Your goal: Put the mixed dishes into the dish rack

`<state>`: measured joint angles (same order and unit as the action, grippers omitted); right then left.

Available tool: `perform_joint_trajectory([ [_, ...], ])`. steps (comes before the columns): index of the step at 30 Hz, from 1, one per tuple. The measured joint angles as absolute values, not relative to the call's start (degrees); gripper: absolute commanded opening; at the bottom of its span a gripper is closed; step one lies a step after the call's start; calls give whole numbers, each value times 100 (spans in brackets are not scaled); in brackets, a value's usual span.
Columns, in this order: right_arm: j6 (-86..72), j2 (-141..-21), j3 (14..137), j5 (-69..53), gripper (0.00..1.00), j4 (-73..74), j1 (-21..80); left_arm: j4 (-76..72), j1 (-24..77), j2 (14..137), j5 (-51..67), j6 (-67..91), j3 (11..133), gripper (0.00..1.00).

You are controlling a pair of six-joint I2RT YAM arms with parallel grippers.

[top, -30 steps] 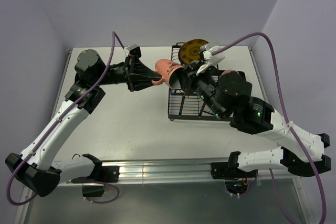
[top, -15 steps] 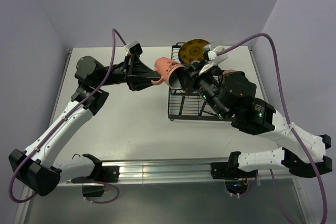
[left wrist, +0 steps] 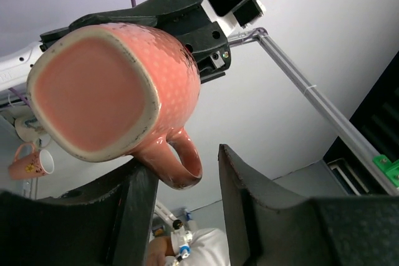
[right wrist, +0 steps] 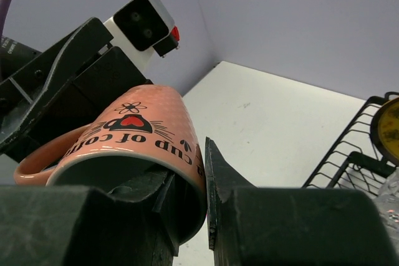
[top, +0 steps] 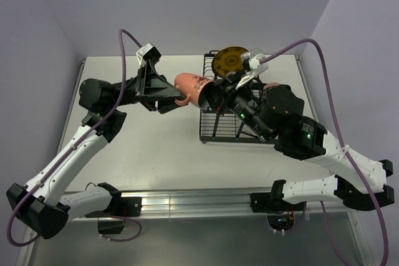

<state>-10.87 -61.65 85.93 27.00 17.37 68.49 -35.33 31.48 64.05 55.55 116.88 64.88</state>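
Looks like a mid-air handover: the pink mug (top: 194,88) hangs at the dish rack (top: 215,130) left edge, the right gripper (right wrist: 199,197) clamped on its rim, the left gripper (left wrist: 186,163) with jaws apart around the handle; next, I'd say, carry it over the wires and lower gently

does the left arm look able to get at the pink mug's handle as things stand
Probably yes. The handle sits between the left gripper's open fingers with nothing in the way, and the right gripper grips the pink mug by its rim, away from the handle.
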Motion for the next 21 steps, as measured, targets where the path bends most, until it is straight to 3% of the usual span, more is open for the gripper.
perform_joint_trajectory([
  [13, -989, -6257, 8702, 2858, 0, 1841, 6989, -3524, 3175, 6243, 5461, 11701, 6254, 23],
  [17, -753, -6346, 8772, 3020, 0, 1898, 7116, -3352, 3168, 6045, 5408, 11714, 6069, 27],
  [19, -652, -6348, 8772, 3079, 0, 1920, 7166, -3247, 3168, 5983, 5406, 11705, 6018, 37],
  [21, -556, -6353, 8772, 3129, 0, 1942, 7207, -3116, 3168, 5970, 5398, 11657, 5981, 39],
])
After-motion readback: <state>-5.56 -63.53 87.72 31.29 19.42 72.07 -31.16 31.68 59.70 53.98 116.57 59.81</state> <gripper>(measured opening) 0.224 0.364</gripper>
